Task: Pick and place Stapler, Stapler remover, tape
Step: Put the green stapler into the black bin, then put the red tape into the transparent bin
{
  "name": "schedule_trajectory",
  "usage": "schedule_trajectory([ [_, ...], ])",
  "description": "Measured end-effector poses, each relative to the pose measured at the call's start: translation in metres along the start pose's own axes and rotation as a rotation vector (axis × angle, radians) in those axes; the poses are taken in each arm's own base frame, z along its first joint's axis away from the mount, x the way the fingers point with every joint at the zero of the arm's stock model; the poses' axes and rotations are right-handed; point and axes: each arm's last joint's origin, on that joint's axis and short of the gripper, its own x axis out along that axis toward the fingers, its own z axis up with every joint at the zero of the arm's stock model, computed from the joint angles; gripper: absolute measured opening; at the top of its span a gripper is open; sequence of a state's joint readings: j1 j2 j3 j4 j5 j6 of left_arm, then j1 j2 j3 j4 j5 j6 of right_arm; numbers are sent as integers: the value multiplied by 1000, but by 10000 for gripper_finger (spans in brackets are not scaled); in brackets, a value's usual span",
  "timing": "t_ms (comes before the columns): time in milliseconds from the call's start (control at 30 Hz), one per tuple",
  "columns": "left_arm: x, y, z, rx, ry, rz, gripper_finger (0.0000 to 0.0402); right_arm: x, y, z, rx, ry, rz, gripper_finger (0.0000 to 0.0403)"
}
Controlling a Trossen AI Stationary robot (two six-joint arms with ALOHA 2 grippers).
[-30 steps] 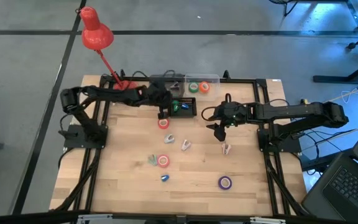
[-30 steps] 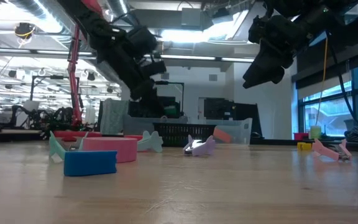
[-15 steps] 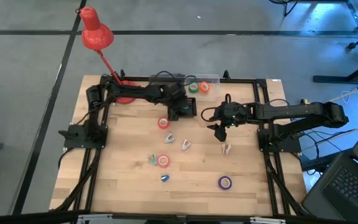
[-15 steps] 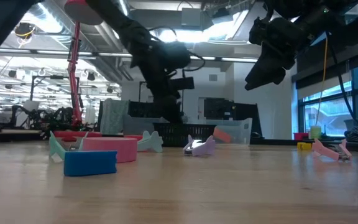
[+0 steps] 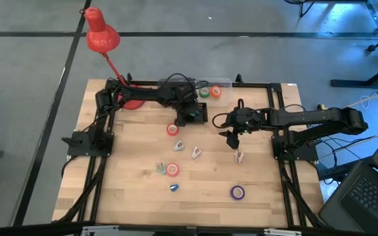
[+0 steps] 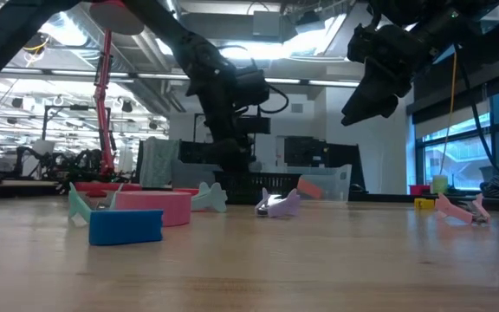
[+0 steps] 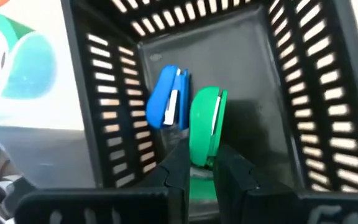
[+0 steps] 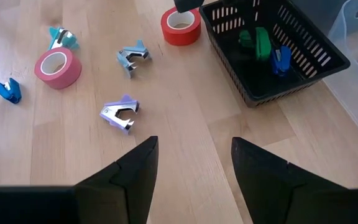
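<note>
Green stapler [image 7: 205, 126] stands in the black slatted basket [image 7: 303, 118], just beside a blue stapler [image 7: 168, 99]; both sit on the basket floor. Left hand [image 7: 199, 177] is directly over the basket, its two fingers [image 7: 176, 171] narrowly parted with the lower end of the green stapler between them. Contact looks likely, but whether the grip is firm cannot be told from the wrist view.

In the high view the left hand [image 5: 188, 113] reaches from the far left corner of the desk [image 5: 136, 196] across to the basket [image 5: 199, 115], arm stretched nearly straight along the far edge, past the base of a red lamp [image 5: 101, 34]. A clear bin [image 5: 218, 84] behind the basket holds a green tape roll [image 5: 204, 92] and an orange tape roll [image 5: 215, 92].

Right hand [image 5: 232, 138] hangs above the desk, just right of the basket, fingers [image 8: 133, 169] set wide, holding nothing. Its arm comes in level from the right edge.

On the desk: a red tape roll [image 8: 181, 26] just in front of the basket; a pink-red tape roll [image 8: 58, 67] nearer the front; a purple tape roll [image 5: 237, 192] towards the front right. Staple removers lie scattered between them: a grey-blue one [image 8: 133, 56], a lilac one [image 8: 120, 114], a teal one [image 8: 61, 37], and a pale pink one [image 5: 239, 157] near the right hand. A small blue stapler [image 8: 9, 90] lies near the front.
</note>
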State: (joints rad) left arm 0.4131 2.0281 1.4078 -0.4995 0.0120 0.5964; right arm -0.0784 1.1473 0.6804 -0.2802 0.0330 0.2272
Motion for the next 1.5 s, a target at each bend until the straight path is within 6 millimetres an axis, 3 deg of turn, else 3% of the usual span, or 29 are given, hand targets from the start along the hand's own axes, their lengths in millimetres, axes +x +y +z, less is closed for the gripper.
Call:
schedule_trajectory([
  [267,0,-3,-3,127,29,-29,46,0,0,0,0,0,0,204],
  [500,0,-5,3,159,113,150,146,0,0,0,0,0,0,204],
  [767,-2,-23,14,186,101,138,215,0,0,0,0,1,0,204],
  [933,-28,-33,23,66,64,141,219,0,0,-1,-1,14,-3,204],
  [1233,-92,-50,25,-192,-31,-26,218,0,-1,-4,23,46,-11,204],
  [1333,-96,-57,13,-256,56,-65,217,0,-1,-6,30,65,-13,204],
  [1500,-74,-64,-18,-335,176,-84,206,0,0,-7,33,70,-13,204],
])
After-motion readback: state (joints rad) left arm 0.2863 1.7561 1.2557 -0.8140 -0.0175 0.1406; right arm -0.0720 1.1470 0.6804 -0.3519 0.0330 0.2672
